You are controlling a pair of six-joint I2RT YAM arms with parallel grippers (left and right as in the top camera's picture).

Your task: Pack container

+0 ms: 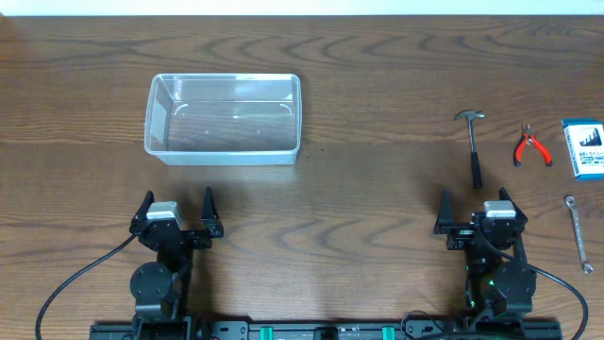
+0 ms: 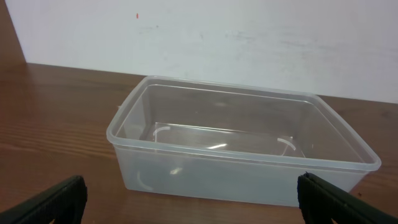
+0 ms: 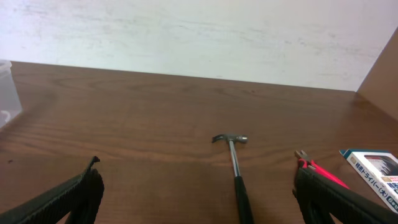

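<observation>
Near edge: left hand (image 1: 177, 196) and right hand (image 1: 477, 196), both spread wide, gripping nothing, well apart on the dark brown wooden worktop (image 1: 359, 104). Right side, none touching: silver wrench (image 1: 577, 233) by the edge, black-handled steel hammer (image 1: 476, 142), red-handled pliers (image 1: 531, 146), blue-and-white box (image 1: 582, 148). Far left, the clear rectangular plastic container (image 1: 223, 157) sits upright ahead of the left hand, bare wood all round it.

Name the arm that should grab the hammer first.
Right. The hammer lies just ahead of the open right gripper, handle toward it. The left gripper, also open, sits across the table facing the empty container.
</observation>
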